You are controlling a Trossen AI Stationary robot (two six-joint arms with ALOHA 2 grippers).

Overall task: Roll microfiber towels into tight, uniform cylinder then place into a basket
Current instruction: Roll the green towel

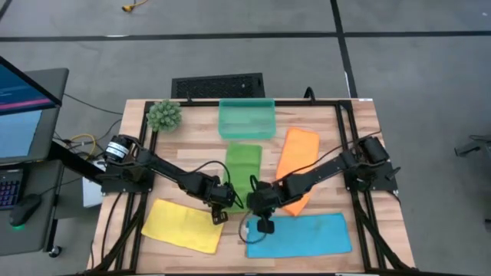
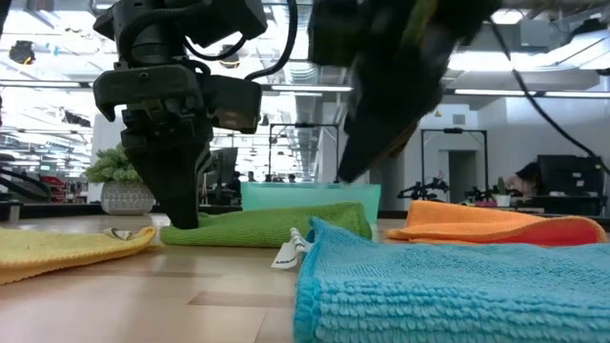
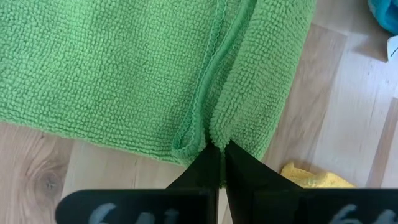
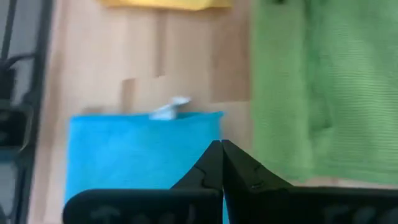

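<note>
Two grippers work the green towel (image 3: pixel 124 68): left gripper (image 3: pixel 217 152) pinches its near hem, right gripper (image 4: pixel 221 149) (apparently empty) clenched; rolling comes next.

Both arms reach inward; left hand (image 3: pixel 214 163) and right hand (image 4: pixel 221 158) closed, near each other.

No legible text anywhere. The left wrist view shows pale, blurred marks on the dark gripper body (image 3: pixel 155 208) that look like digits but cannot be read. A small white tag (image 2: pixel 289 250) on the blue towel (image 2: pixel 448 286) is too small to read, as is the monitor (image 1: pixel 23 100) beside the worktop.
</note>
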